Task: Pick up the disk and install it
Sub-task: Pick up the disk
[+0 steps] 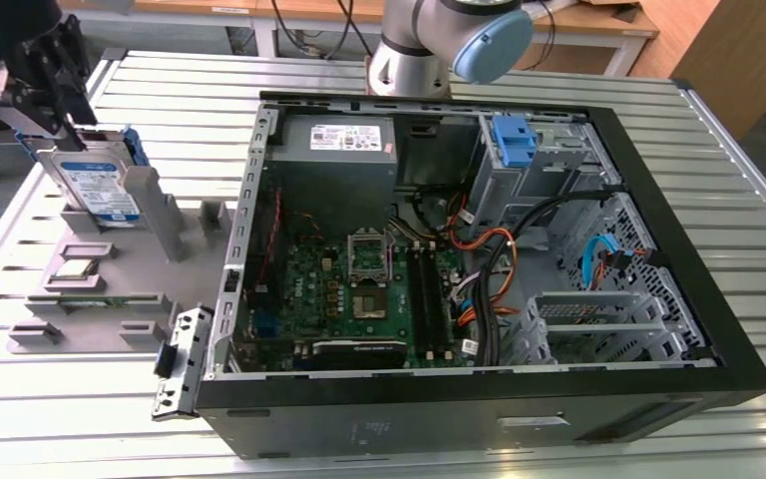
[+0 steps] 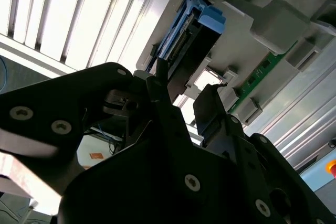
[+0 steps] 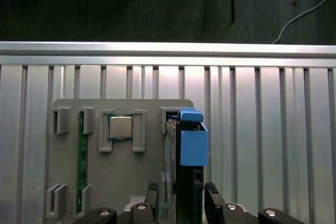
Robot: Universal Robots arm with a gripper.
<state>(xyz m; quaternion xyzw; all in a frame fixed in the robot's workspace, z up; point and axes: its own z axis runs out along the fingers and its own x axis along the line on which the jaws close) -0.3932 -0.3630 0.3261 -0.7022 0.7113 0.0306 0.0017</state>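
A robot arm's gripper [image 1: 64, 100] hangs over the disk [image 1: 97, 185] at the exterior view's left. Its two black fingers [image 3: 211, 199] are spread apart on either side of the drive's upper edge, not clamped on it. The disk stands on edge in a slot of a grey holder tray [image 1: 157, 254], with its blue carrier tab uppermost and its blue-and-white label facing the exterior camera. The tray lies on a table of ribbed aluminium slats [image 1: 64, 419], just beside an open black computer case [image 1: 702, 329] lying on its side. Inside the case are a green motherboard [image 1: 356, 289], a grey power supply [image 1: 343, 140] and a blue bracket [image 1: 514, 140]. On the tray, a processor chip [image 3: 120, 127] sits in a pocket near the disk, and a green memory stick [image 3: 81, 156] lies in a slot further along. The arm's base [image 1: 417, 50] rises behind the case. Past the table's edge, the first wrist view shows a dark floor [image 3: 105, 3] crossed by blue cables [image 3: 310, 9]. Wooden furniture [image 1: 742, 50] stands at the back of the room.
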